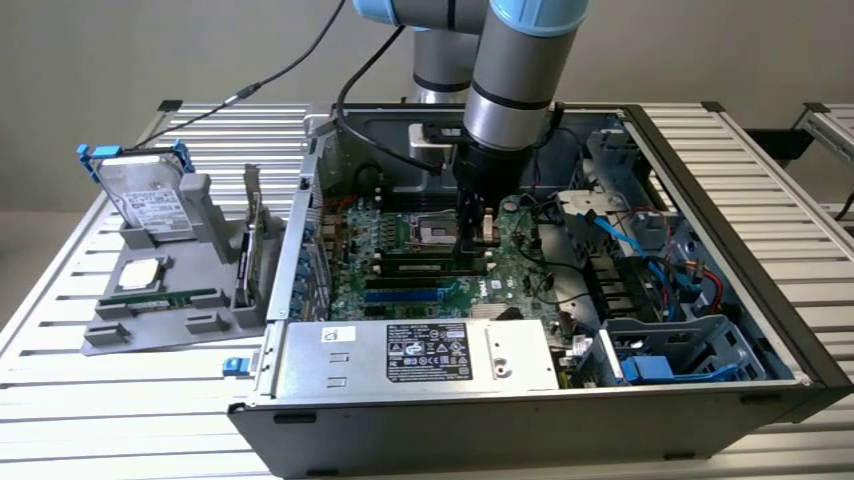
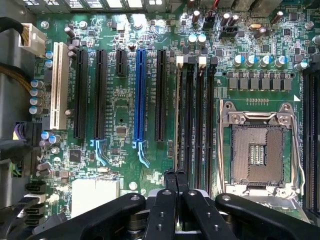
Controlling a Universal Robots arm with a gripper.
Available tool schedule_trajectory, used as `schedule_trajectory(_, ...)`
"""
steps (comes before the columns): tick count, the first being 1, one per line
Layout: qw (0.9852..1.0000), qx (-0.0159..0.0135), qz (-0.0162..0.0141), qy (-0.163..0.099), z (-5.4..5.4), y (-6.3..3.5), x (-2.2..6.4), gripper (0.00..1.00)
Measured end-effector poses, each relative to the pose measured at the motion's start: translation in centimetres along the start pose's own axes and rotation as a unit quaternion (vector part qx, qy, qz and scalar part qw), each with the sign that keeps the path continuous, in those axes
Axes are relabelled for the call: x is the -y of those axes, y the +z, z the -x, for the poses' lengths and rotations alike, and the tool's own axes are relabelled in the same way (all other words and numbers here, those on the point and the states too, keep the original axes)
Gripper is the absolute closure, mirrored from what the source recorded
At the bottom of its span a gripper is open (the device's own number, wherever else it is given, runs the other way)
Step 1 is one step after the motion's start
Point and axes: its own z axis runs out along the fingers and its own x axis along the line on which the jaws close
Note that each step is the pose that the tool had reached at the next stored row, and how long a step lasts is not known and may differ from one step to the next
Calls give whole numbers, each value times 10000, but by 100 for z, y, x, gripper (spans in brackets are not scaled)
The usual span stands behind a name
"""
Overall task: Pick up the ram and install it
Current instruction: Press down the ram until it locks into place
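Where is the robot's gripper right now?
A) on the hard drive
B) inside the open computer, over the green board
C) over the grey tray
B: the gripper hangs inside the open computer case, just above the green motherboard.

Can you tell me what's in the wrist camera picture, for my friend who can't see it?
The robot's black tool hangs just above a green computer motherboard, its two fingers pressed together over a row of long, narrow memory slots. Beside those slots sits an open, empty processor socket in a silver frame, and on their other side run black, blue and white expansion slots.
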Motion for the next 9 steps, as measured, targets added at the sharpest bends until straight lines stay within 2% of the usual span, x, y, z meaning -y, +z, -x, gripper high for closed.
schedule_trajectory(4, 10000, 4, 24, -2, 2, -12, -1, 90)
schedule_trajectory(9, 10000, 0, 26, -2, 3, -7, 0, 90)
